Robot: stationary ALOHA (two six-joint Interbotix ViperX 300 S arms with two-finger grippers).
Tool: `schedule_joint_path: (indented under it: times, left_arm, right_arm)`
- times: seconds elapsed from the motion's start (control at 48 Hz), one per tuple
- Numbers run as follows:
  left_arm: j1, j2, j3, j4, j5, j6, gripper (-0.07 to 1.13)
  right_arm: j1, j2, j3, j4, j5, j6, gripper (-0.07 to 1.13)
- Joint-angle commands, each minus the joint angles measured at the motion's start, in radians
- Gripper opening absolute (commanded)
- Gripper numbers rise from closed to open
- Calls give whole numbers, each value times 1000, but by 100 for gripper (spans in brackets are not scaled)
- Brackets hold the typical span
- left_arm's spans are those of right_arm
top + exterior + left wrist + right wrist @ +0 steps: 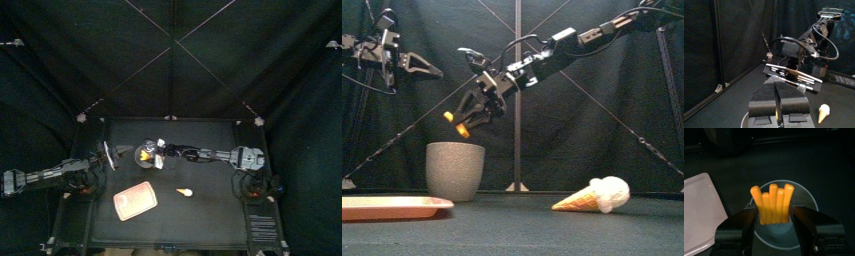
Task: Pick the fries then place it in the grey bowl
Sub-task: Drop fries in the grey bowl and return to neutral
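The fries (772, 203), a bunch of orange-yellow sticks, are clamped in my right gripper (776, 219), which is shut on them. They hang directly over the open mouth of the grey speckled cup (784, 230). In the front view the fries (460, 123) are a little above the cup (456, 171), under the right gripper (476, 108). From above, the cup (139, 150) stands at the table's back middle, with the right arm reaching over it. My left gripper (777, 107) is shut and holds nothing, raised high at the left (420, 67).
A flat pink tray (135, 202) lies at the front left of the table (389, 208). A toy ice cream cone (185, 191) lies on its side at the right of the cup (596, 195).
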Motion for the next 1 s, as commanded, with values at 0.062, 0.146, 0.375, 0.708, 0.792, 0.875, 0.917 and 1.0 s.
schedule_joint_path:
  times: [0.062, 0.146, 0.375, 0.708, 0.792, 0.875, 0.917, 1.0]
  left_arm:
    - [-17, 2, -6, 3, -8, 2, -2]
    - [-18, 2, -6, 2, -9, 0, -2]
    - [-18, 2, -5, 3, -9, 2, -2]
    - [-21, 2, 28, 3, -3, 2, -2]
    - [-21, 2, 28, 3, 3, 3, -2]
    - [-21, 2, 26, 5, 3, 3, -2]
    - [-20, 2, 26, 6, 3, 3, -2]
    - [-21, 2, 25, 17, 3, 3, -2]
  right_arm:
    - [-8, -26, -34, 6, 5, 2, 91]
    - [-8, -29, -23, 6, 5, 0, 97]
    - [-12, -54, 20, 12, -34, 5, 97]
    - [-5, -295, 362, 55, -310, -9, 97]
    - [23, -365, 476, 52, -419, -3, 97]
    - [57, -433, 561, 54, -505, -2, 98]
    - [77, -463, 598, 55, -541, 0, 97]
    - [124, -526, 666, 69, -607, 0, 97]
